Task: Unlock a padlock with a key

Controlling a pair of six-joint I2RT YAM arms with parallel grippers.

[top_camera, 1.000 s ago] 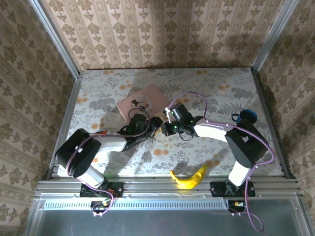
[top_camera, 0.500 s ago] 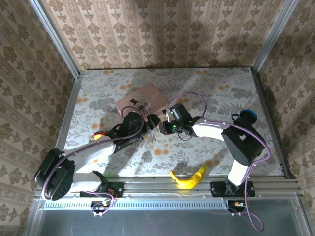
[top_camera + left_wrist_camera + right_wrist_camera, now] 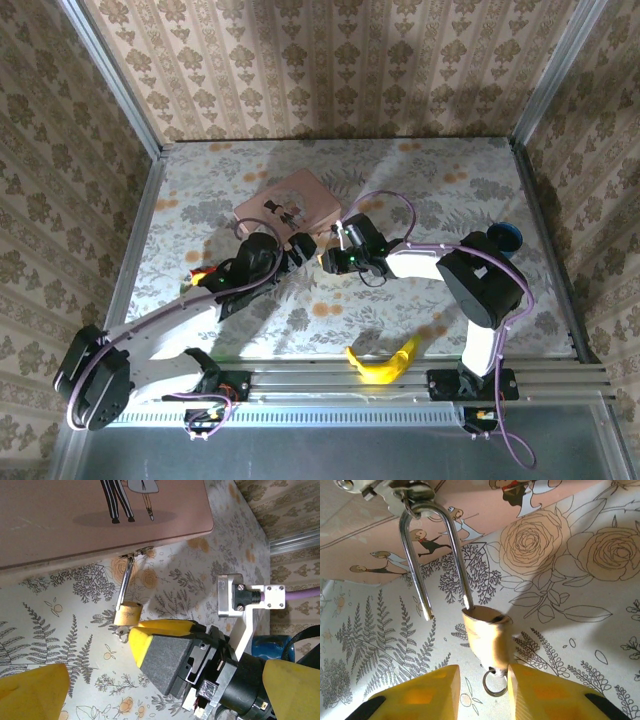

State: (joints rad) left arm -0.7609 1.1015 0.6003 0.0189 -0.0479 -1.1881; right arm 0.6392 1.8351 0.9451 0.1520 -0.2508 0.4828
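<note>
The brass padlock [image 3: 487, 635] hangs by its silvery shackle [image 3: 432, 555] from the hasp of the pink tin [image 3: 485, 510]. The shackle's one leg stands free of the body, so it is sprung open. The key [image 3: 494, 672] sticks in the padlock's bottom with its ring on the table. My right gripper [image 3: 482, 690] is open, its yellow fingers either side of the ring. In the left wrist view the padlock [image 3: 127, 615] lies just beyond the right gripper's fingers [image 3: 160, 630]. My left gripper [image 3: 165, 680] is wide open and holds nothing. From above, both grippers [image 3: 298, 248] [image 3: 326, 258] meet at the tin's near corner.
The pink tin [image 3: 290, 205] lies behind both grippers on the flowered table [image 3: 450, 180]. A banana [image 3: 382, 362] rests near the front edge. A blue object [image 3: 505, 237] sits at the right edge. Metal rails and papered walls bound the table.
My left gripper has opened wide and its arm has stretched out higher. My right gripper's fingers have parted from shut around the key.
</note>
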